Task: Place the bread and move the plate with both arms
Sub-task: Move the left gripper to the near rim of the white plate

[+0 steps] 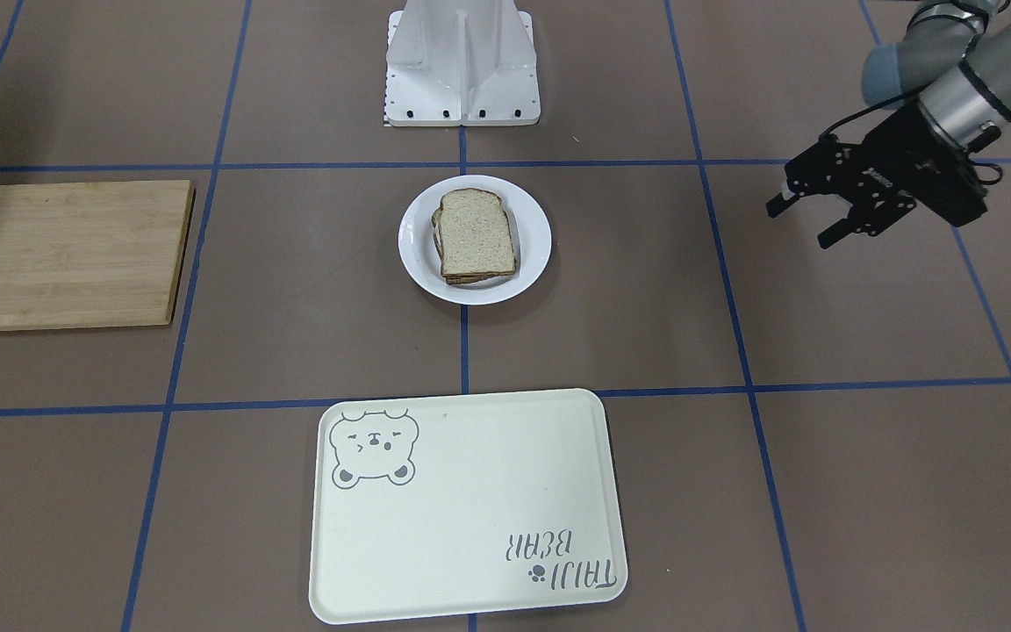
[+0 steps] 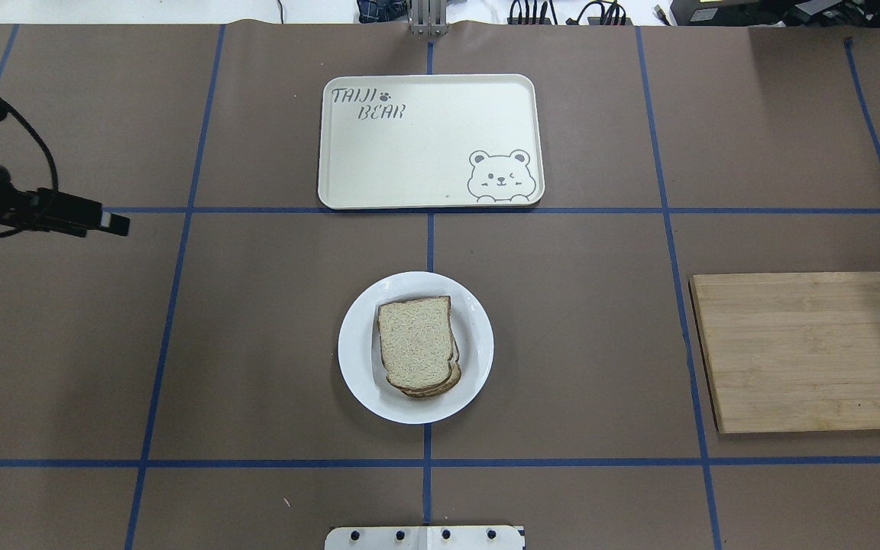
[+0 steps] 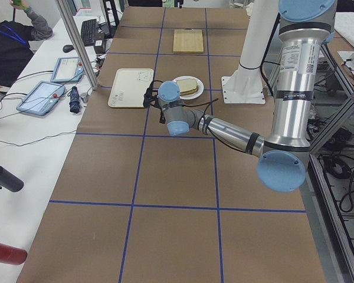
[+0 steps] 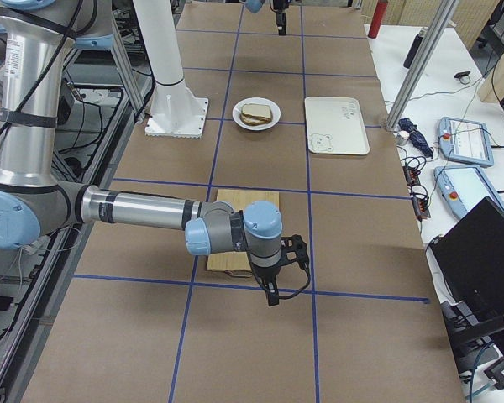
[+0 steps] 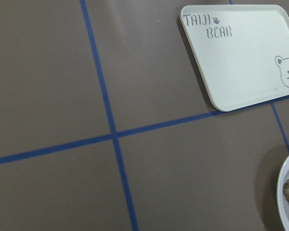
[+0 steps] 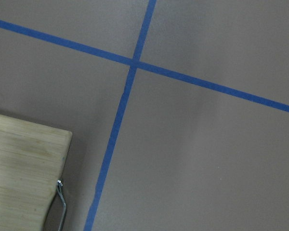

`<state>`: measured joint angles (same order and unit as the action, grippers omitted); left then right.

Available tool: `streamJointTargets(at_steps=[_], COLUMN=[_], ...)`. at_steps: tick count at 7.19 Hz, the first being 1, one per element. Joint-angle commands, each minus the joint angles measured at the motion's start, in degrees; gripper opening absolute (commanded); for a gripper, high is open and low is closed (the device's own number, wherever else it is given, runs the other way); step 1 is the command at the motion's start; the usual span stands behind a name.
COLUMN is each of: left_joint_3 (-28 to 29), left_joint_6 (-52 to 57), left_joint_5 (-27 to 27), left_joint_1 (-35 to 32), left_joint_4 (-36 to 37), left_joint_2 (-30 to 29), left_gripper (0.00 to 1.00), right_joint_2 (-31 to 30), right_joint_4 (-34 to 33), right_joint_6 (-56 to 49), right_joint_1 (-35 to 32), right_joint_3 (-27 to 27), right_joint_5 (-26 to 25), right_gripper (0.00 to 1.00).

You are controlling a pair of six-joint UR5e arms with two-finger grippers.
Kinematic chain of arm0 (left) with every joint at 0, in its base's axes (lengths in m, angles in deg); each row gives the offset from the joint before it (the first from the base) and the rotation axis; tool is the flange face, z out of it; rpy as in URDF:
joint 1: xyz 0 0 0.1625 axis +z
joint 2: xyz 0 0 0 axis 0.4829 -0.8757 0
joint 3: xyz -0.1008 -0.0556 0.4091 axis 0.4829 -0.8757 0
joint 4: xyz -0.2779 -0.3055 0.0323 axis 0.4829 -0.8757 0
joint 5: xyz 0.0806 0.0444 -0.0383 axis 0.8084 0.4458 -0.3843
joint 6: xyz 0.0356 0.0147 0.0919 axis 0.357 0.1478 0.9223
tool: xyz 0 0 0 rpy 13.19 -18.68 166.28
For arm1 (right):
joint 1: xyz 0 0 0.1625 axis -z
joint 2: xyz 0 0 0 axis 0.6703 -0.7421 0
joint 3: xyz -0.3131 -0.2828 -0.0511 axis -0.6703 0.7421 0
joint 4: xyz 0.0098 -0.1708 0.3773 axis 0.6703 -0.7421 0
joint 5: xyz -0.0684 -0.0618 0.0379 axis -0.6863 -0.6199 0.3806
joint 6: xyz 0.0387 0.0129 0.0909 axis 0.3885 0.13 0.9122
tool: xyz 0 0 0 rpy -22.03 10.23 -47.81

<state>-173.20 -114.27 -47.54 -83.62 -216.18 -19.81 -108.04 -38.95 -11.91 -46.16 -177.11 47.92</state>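
Observation:
A plain slice of bread [image 1: 476, 230] lies on top of a stack of slices on the round white plate [image 1: 416, 241], mid-table in front of the robot's base. They also show in the overhead view, the bread [image 2: 415, 341] on the plate [image 2: 356, 353]. My left gripper [image 1: 799, 224] is open and empty, hovering well off to the plate's side; in the overhead view it [image 2: 108, 222] sits at the far left. My right gripper [image 4: 273, 290] shows only in the exterior right view, past the wooden board's outer end; it is open.
A cream tray with a bear drawing [image 2: 409, 153] lies beyond the plate, with nothing on it. A wooden board [image 2: 807, 351] lies on the robot's right side, a metal handle [image 6: 61, 202] at its edge. The white robot base [image 1: 462, 61] stands behind the plate.

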Motion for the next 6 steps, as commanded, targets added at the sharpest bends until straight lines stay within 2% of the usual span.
streamJointTargets(at_steps=[1,2,3,4,5,6], left_joint_3=[0.5,0.6,0.6,1.0,3.1,4.0], left_joint_6=[-12.7,-14.0,-15.2,-17.5,-18.2,-18.6], left_joint_5=[14.3,20.9,26.4,29.3,31.0,31.2], left_joint_1=[14.8,21.3,26.7,30.3,31.4,32.0], left_joint_4=[-5.6,-5.6,-5.7,-5.7,-6.1,-6.1], left_joint_2=[-3.4,-5.3,-5.5,-6.8,-8.5,-9.9], left_gripper=[0.98,0.98,0.92,0.77,0.52,0.41], right_joint_2=[0.5,0.8,0.9,1.0,1.1,1.1], right_joint_4=[-3.7,-3.8,-3.8,-3.8,-3.8,-3.8], right_joint_6=[-1.7,-1.8,-1.8,-1.8,-1.8,-1.8], right_joint_1=[-1.9,-2.0,-2.0,-2.0,-2.0,-2.0], right_joint_3=[-0.3,-0.5,-0.5,-0.5,-0.5,-0.4], right_joint_5=[3.2,2.7,2.6,2.5,2.5,2.5], right_gripper=[1.0,1.0,1.0,1.0,1.0,1.0])
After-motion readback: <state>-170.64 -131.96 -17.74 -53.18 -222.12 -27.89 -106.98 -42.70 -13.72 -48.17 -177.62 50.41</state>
